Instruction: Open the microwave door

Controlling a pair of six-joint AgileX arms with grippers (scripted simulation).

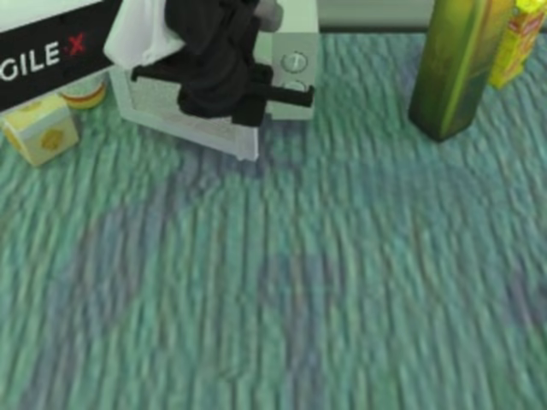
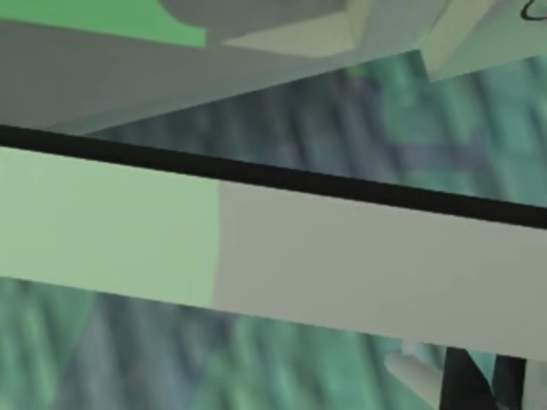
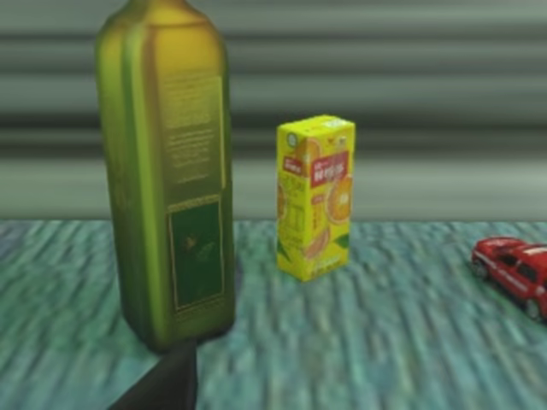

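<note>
Over the microwave (image 1: pixel 295 64), left pincer (image 1: pixel 248 107) reaches down at its ajar microwave door (image 1: pixel 192 128); grip unclear.

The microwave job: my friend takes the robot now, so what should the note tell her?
Left gripper: down at the front of the microwave, at the top view's upper left, over the microwave door. Whether it grips the door cannot be told.
Right gripper: not in the top view; its wrist camera looks at a green bottle, a yellow juice carton and a red toy car on the table's right side.
Done: the door is swung partly out from the front, beside the knobs.
Left: probably swing the door wider, then let go and back away.
</note>
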